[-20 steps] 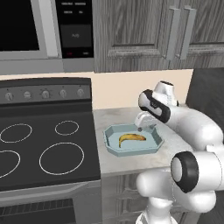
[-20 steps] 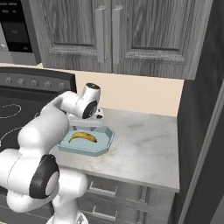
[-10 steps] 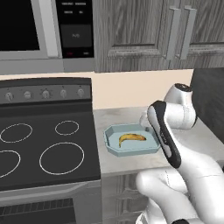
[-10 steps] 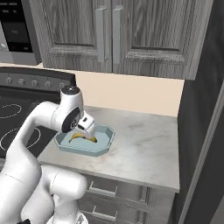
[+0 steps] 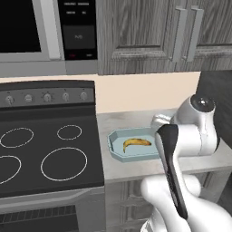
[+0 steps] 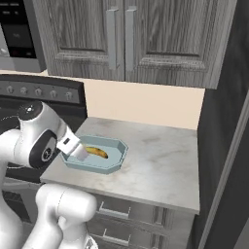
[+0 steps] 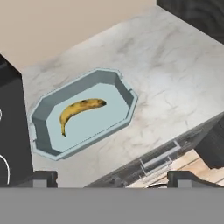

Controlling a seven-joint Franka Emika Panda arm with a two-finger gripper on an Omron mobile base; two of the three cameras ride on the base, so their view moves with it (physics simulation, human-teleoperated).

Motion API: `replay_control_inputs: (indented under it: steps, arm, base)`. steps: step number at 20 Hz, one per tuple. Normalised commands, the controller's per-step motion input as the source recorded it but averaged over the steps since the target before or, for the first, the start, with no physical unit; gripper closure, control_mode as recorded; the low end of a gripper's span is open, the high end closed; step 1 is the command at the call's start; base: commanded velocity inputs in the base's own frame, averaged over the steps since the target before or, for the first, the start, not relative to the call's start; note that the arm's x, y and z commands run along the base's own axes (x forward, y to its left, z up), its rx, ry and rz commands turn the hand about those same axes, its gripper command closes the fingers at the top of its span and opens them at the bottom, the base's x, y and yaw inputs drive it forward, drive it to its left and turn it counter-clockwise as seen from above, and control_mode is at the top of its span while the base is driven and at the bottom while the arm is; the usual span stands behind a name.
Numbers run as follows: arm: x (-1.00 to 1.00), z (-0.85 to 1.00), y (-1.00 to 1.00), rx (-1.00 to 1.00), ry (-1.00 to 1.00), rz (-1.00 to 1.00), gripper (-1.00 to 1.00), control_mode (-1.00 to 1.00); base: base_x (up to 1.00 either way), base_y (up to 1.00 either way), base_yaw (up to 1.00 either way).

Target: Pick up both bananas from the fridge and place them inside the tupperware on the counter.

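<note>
Flanking tupperware (image 7: 40, 114) — stovetop (image 5: 45, 149), bare counter (image 7: 175, 78).

No text, label, brand or number is legible. The black control panel of the silver microwave (image 5: 76, 28) carries small pale markings, too blurred to read. The round grey knobs on the black stove's back panel (image 5: 47, 96) bear no readable signs.
</note>
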Motion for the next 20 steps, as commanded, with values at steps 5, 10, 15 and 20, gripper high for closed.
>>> replay_control_inputs:
  steps: [5, 10, 15, 20]
  arm:
    - [-0.35, 0.62, 0.00, -0.20, -0.51, 0.00, -1.00, -1.00]
    - [-0.28, 0.25, 0.00, -0.09, -0.28, 0.00, -1.00, -1.00]
    - [0.00, -0.01, 0.01, -0.02, 0.01, 0.00, -1.00, -1.00]
    - [-0.01, -0.05, 0.02, -0.03, 0.00, 0.00, -1.00, 1.00]
  base:
    - [0.00, 0.00, 0.00]
    - [0.00, 0.00, 0.00]
    - [0.00, 0.00, 0.00]
    - [-0.57, 0.20, 0.00]
